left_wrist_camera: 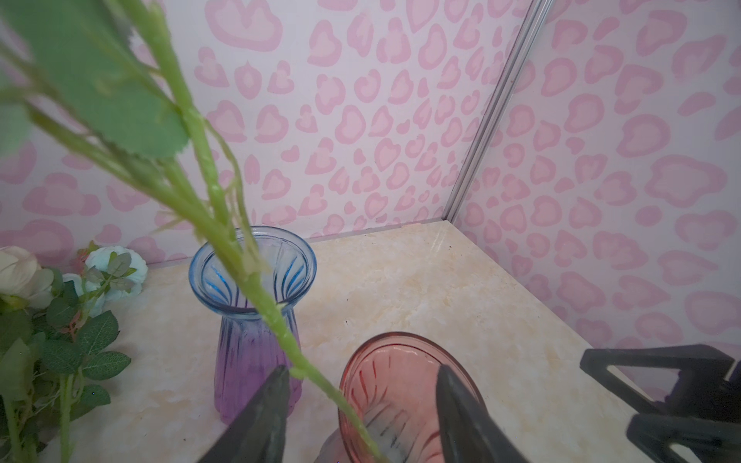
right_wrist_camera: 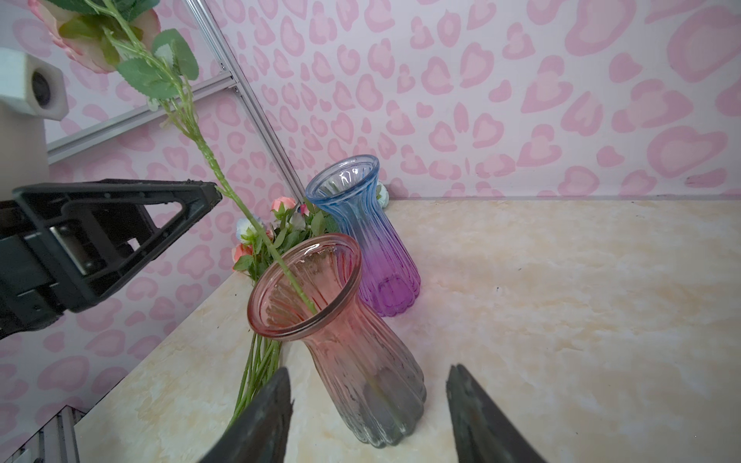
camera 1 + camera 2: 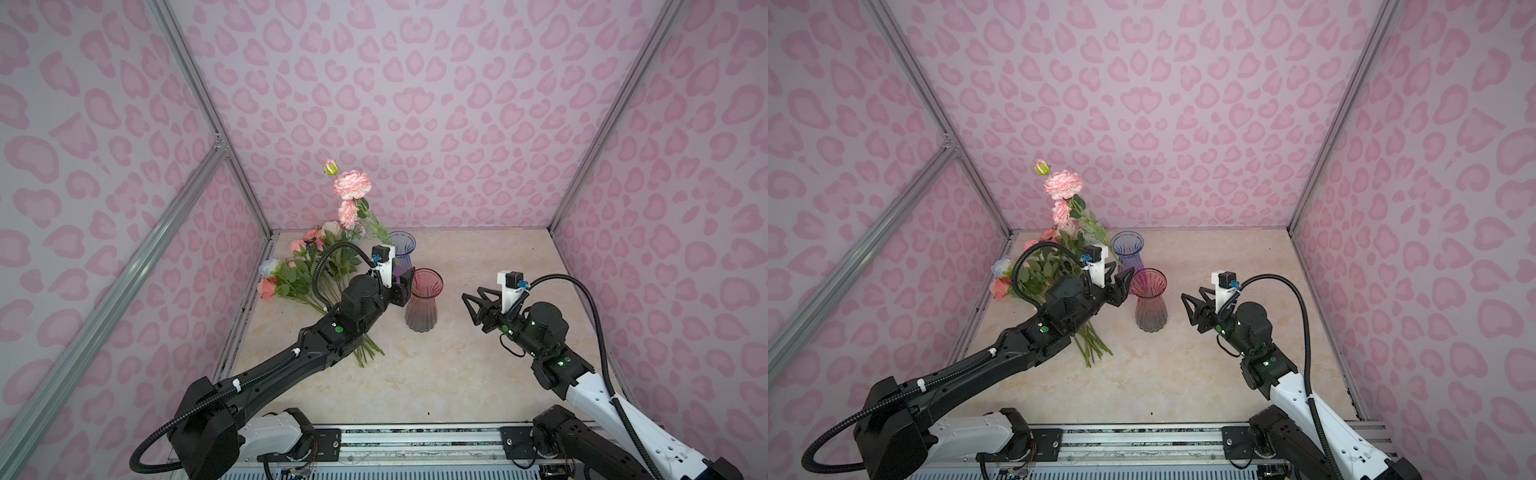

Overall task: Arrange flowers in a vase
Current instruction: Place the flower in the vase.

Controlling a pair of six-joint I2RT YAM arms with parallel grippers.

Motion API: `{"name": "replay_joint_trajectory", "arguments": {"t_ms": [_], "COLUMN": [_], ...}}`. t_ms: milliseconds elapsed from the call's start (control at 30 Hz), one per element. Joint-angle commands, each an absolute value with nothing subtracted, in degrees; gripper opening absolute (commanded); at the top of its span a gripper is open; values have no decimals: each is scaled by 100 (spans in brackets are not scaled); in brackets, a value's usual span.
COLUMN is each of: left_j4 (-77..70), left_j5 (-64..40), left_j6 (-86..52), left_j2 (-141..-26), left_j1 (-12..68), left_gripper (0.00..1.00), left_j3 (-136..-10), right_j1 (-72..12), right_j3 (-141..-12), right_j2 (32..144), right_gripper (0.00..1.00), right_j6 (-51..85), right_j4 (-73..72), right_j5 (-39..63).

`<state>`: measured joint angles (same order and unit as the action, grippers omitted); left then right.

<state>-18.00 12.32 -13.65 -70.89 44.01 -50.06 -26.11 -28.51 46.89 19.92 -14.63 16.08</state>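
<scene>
A long green stem [image 1: 224, 236] with pink blooms [image 3: 351, 185] [image 3: 1062, 185] stands slanted in the pink glass vase [image 3: 424, 303] [image 3: 1150, 303] [image 2: 345, 320]. Its lower end is inside the vase mouth. My left gripper [image 3: 401, 286] [image 3: 1119, 280] [image 1: 361, 371] hovers beside the vase rim, open. The stem runs between its fingers and rests against one fingertip [image 2: 214, 192]. My right gripper [image 3: 469, 309] [image 3: 1187, 309] [image 2: 369, 368] is open to the right of the vase, pointing at it, with nothing between its fingers. The other flowers [image 3: 303, 270] [image 3: 1034, 270] lie in a pile at the left.
A blue-to-purple glass vase [image 3: 402, 245] [image 3: 1128, 249] [image 1: 256, 320] stands empty just behind the pink one. The pile's stems [image 3: 368, 353] stick out under my left arm. Pink patterned walls close in the marble tabletop [image 3: 478, 374] on three sides.
</scene>
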Motion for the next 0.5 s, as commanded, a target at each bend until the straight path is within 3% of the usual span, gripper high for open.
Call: {"name": "replay_joint_trajectory", "arguments": {"t_ms": [0, 467], "left_j4": [-1572, -326], "left_j5": [1355, 1591], "left_j6": [-1311, -1339], "left_j2": [-7066, -6540], "left_j1": [4406, 4453], "left_gripper": [61, 70], "left_j3": [-5135, -5198], "right_j1": [-2612, -2628], "right_j3": [-2874, -2876], "right_j2": [4702, 4764], "right_gripper": [63, 63], "right_j6": [1993, 2013], "right_j4": [-1634, -1763], "right_j5": [1582, 1591]}}
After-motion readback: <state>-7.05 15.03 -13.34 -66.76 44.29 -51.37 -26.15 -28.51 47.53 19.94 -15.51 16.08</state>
